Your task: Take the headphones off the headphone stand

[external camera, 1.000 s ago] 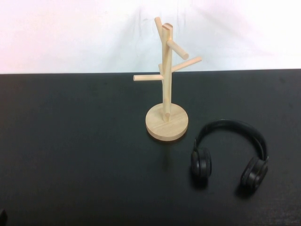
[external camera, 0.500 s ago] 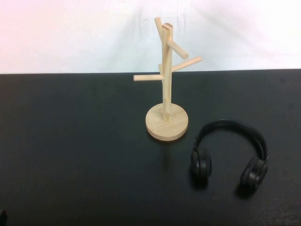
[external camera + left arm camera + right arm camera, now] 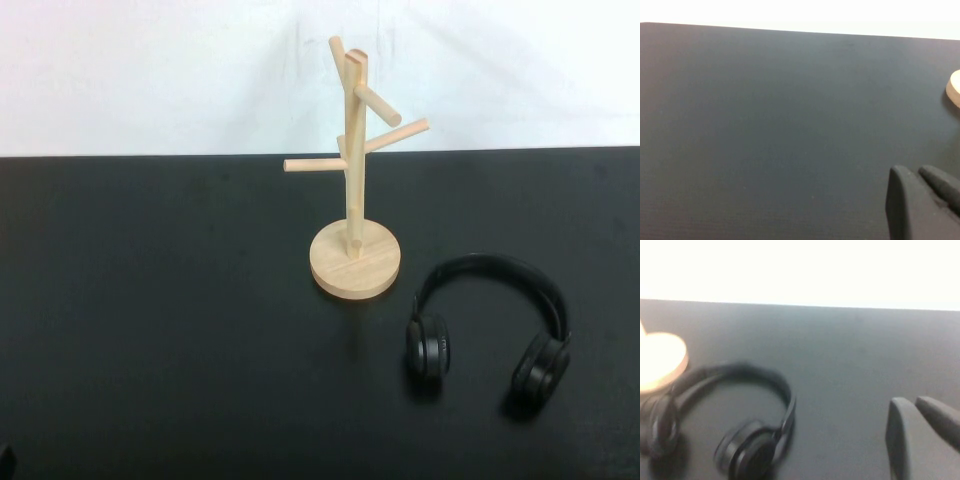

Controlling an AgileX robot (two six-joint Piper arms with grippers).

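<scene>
The black headphones (image 3: 428,346) lie flat on the black table, to the right of and in front of the headphone stand (image 3: 351,190), apart from it. The light wooden stand is upright with bare pegs. In the right wrist view the headphones (image 3: 747,452) lie beside the stand's round base (image 3: 660,360). My right gripper (image 3: 914,402) is shut and empty, hovering over bare table to the right of the headphones. My left gripper (image 3: 915,172) is shut and empty over the table's left part, with the edge of the stand base (image 3: 955,87) just in sight. Only the tip of my left gripper shows in the high view.
The black table (image 3: 160,300) ends at a white wall behind the stand. Nothing else lies on it.
</scene>
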